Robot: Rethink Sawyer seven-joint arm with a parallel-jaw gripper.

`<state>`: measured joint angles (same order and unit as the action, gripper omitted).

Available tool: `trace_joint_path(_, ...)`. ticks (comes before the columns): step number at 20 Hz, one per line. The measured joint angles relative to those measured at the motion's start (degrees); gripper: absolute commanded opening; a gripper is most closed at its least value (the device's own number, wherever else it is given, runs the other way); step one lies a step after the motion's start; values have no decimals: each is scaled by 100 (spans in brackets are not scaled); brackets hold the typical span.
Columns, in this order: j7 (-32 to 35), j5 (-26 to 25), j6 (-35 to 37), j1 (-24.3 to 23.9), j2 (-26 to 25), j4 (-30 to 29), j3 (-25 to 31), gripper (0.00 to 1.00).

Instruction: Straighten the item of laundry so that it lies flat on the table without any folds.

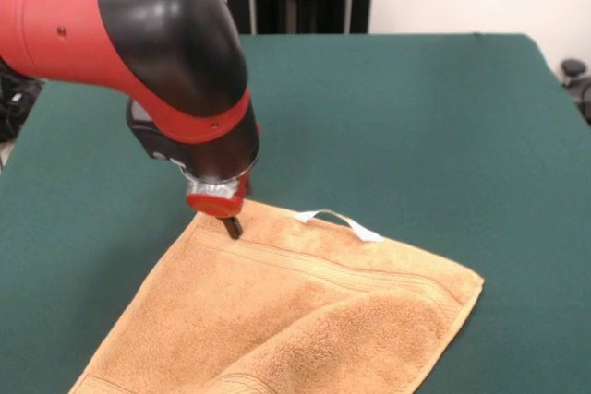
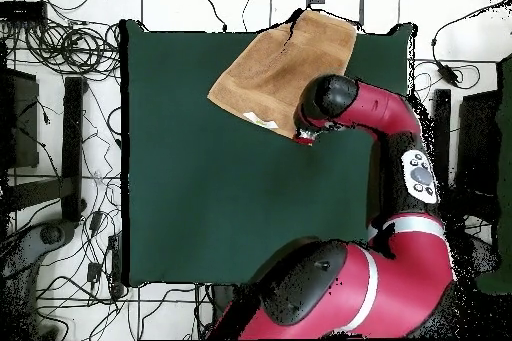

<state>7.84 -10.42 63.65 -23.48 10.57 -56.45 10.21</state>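
The golden-tan terry towel (image 1: pixel 295 311) lies near the dark green felt table's (image 1: pixel 416 108) front-camera edge, one part doubled over. The red-and-black arm's gripper (image 1: pixel 233 225) presses at a corner, probably to drag it flat; whether it grips cloth I cannot tell.

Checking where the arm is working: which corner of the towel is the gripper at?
The gripper is at the towel's corner nearest the robot, just beside the white loop tag; the other visible corners lie well away from it.
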Motion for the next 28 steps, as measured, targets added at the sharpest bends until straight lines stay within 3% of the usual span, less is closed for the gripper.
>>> trace_joint_path(13, 11, 186, 1008, 210, -475, 1027, -213, 100)
trace_joint_path(24, 12, 231, 1374, 322, -676, 1433, -340, 100)
trace_joint_path(25, 12, 238, 1377, 323, -714, 1490, -339, 0)
trace_joint_path(28, 12, 246, 1377, 324, -749, 1515, -339, 0)
